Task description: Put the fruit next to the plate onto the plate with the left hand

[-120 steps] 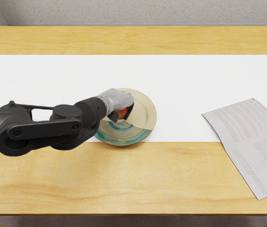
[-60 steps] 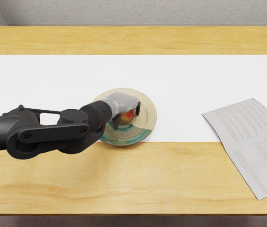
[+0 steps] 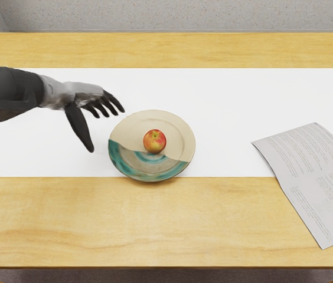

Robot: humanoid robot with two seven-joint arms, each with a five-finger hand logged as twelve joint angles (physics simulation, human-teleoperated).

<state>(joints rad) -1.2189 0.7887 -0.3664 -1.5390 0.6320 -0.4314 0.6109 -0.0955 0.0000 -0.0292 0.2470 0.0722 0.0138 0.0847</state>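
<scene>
A red and yellow apple sits in the middle of a round beige and teal plate on the white table runner. My left hand hovers to the left of the plate, well apart from the apple. Its dark fingers are spread and hold nothing. The left arm comes in from the picture's left edge. No right arm shows.
An open leaflet lies at the right, partly over the table's wooden front strip. The white runner crosses the wooden table from side to side.
The left hand has let go of the apple, which now rests on the plate. The hand has pulled back up and to the left with its fingers spread.
</scene>
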